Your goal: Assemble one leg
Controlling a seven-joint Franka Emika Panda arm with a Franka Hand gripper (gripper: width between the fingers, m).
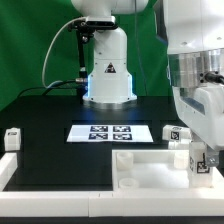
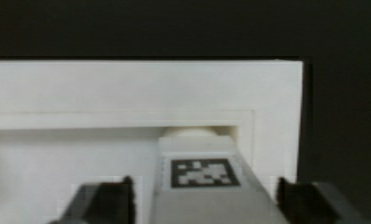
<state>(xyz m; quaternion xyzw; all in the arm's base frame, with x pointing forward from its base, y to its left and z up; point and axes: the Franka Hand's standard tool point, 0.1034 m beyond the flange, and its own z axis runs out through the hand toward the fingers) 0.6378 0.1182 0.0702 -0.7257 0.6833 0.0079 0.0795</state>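
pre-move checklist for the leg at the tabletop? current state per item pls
1. Small white plastic leg with the square tag marker lies between the tool's fingers: ok.
2. Tool firmly shut on the leg: no; gaps show at both sides in the wrist view.
3. Large flat white square tabletop with raised rim lies under the tool: ok.
4. Leg tip lined up with the rounded corner socket: roughly ok; depth cannot tell.
5. Arm clear of the thin flat white marker board: ok.
6. Spare white leg at the exterior view's left, out of the way: ok.
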